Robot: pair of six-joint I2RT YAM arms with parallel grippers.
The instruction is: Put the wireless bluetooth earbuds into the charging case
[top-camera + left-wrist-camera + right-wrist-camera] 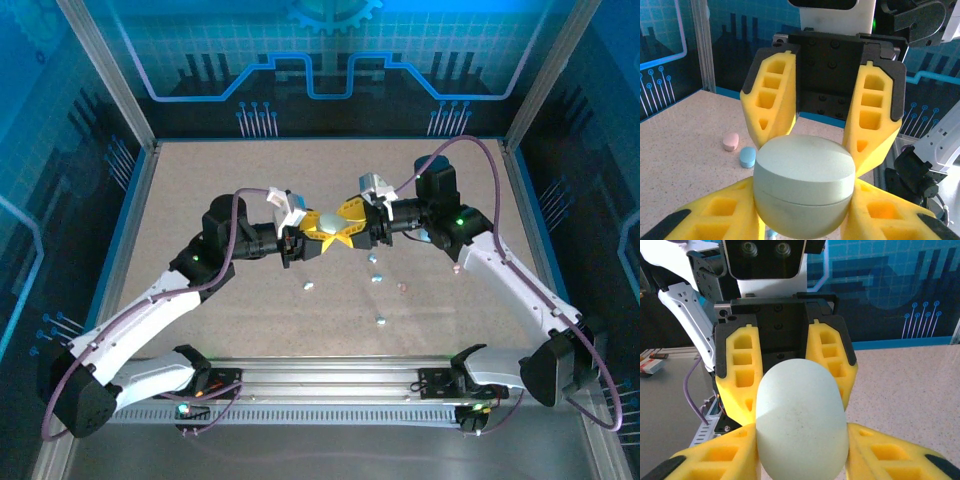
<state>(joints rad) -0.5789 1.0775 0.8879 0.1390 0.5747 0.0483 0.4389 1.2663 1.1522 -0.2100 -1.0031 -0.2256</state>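
Observation:
The charging case [328, 221] is a pale green rounded pod, lid closed, held in mid-air above the table's middle. My left gripper [318, 233] comes at it from the left and my right gripper [342, 226] from the right. In the left wrist view the case [805, 170] sits between my yellow fingers [715, 215], which press on its sides. In the right wrist view the case [801, 405] stands on end with my fingers [880, 455] against both flanks. The earbuds lie on the table below: pale bits [308, 285], [376, 277], [381, 320] and a pinkish one [402, 286].
A pink oval piece [730, 141] and a blue one [747, 157] lie on the speckled table [200, 190] beyond the case. Blue walls and metal posts [110, 80] fence the table. A rail [330, 375] runs along the near edge.

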